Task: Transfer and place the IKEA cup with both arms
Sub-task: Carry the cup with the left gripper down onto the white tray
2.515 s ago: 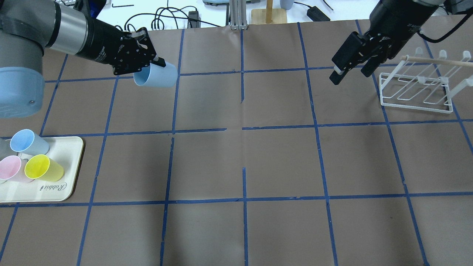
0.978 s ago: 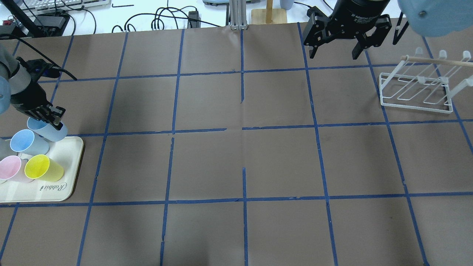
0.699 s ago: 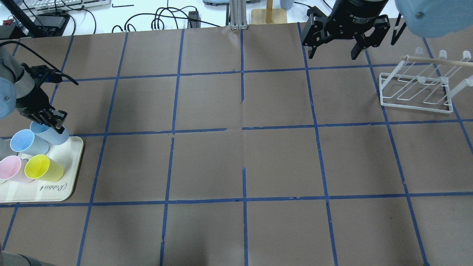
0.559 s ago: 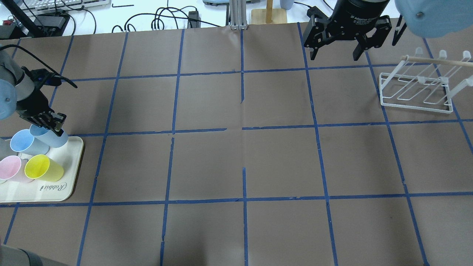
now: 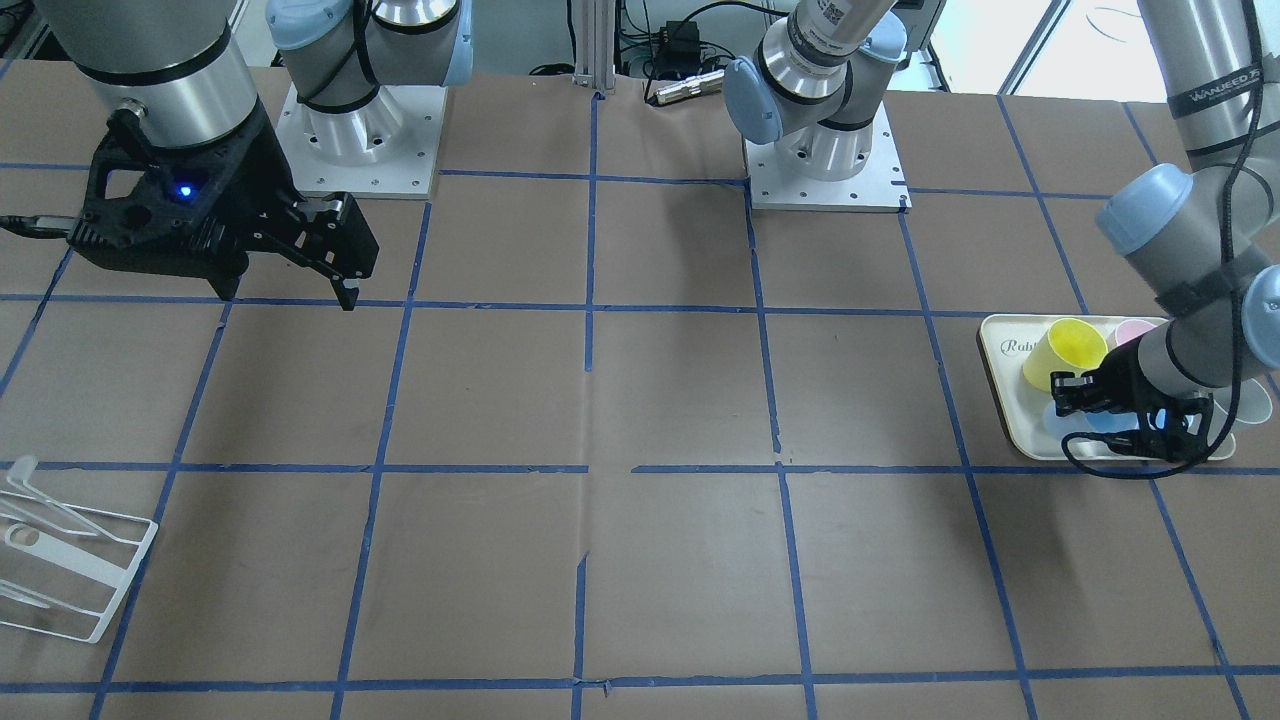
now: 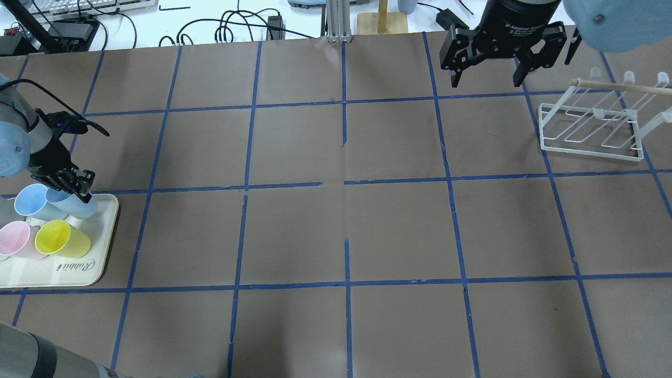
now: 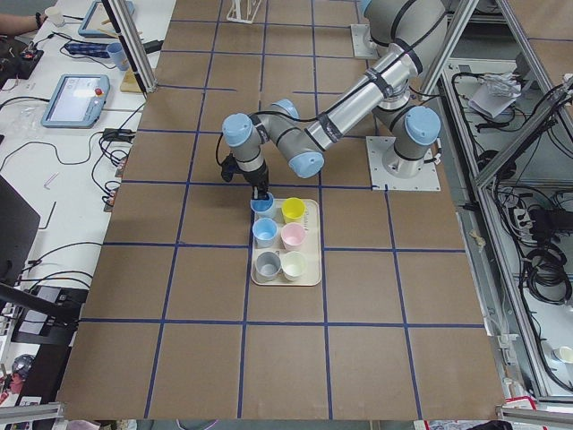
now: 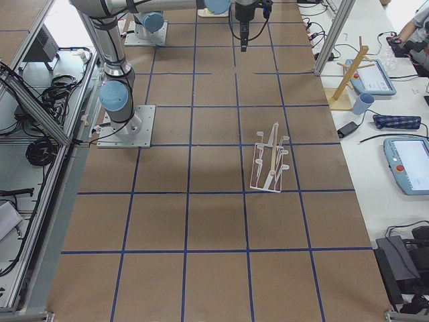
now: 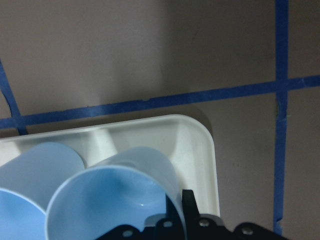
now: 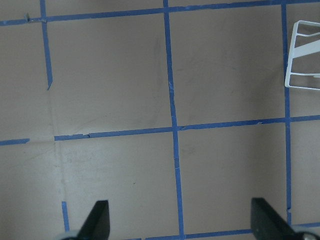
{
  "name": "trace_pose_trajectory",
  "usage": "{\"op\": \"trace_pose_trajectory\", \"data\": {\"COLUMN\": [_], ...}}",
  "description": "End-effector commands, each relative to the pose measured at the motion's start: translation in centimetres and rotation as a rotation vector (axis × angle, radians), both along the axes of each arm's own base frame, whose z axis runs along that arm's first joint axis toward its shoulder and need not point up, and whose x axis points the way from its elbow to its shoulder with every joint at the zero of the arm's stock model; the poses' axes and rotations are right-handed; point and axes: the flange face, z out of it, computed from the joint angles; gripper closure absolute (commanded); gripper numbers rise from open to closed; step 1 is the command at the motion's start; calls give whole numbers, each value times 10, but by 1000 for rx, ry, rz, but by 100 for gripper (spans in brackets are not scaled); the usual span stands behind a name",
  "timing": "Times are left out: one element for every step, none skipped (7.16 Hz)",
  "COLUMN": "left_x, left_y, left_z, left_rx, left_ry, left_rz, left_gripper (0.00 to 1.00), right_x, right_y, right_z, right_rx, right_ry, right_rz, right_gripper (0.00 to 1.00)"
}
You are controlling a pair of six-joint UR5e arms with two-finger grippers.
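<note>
On the left side of the table [image 6: 399, 231], about halfway between the robot's edge and the far edge, you see the cream tray [image 6: 102, 247], and the left gripper [image 6: 77, 191] hangs over the tray corner that lies farthest from the robot and nearest the table's middle. Its fingers [image 9: 187, 202] are clenched on the rim wall of the IKEA cup [image 6: 81, 207], one outside the wall and the other, as it seems, inside. I think this hold is chosen because the deeper blue cup [image 6: 29, 199] stands just beside it, and a pinch on the rim needs no room around the body. The cup is low in that corner place, but you cannot tell from here whether its bottom already rests on the tray. The yellow cup [image 6: 58, 237], the pink cup [image 6: 13, 237] and the grey cup [image 7: 268, 263] fill other places of the tray. Going to the right, the middle squares of brown paper with blue tape lines carry nothing. High over the middle of the table's depth on the right side, the right gripper [image 6: 487, 81] points down with its fingers spread wide and nothing between them, probably kept away from the work. Just to its right stands the white wire rack [image 6: 619, 86]. Beyond the far edge there is a white bench with black cables [image 6: 231, 26].
</note>
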Motion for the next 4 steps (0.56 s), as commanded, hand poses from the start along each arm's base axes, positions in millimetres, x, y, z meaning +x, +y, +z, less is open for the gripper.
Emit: {"op": "trace_pose_trajectory", "data": {"left_x": [5,2,-3,-10], "left_y": [6,10,11,6], "left_z": [-1,8,26,55], "left_rx": [25,43,56,19], "left_ry": [11,22,39,21], "left_rz": [12,14,12,-1], "left_gripper": [0,0,0,0], "right_x": [-2,-3,-3,-10], "right_y": [2,2,1,-1], "right_z": [-2,-2,-3,-3], "right_rx": [25,27,29,30], "right_ry": [0,0,-1,-3], "right_rz": [-3,-3,5,-3], "right_gripper": [0,0,0,0]}}
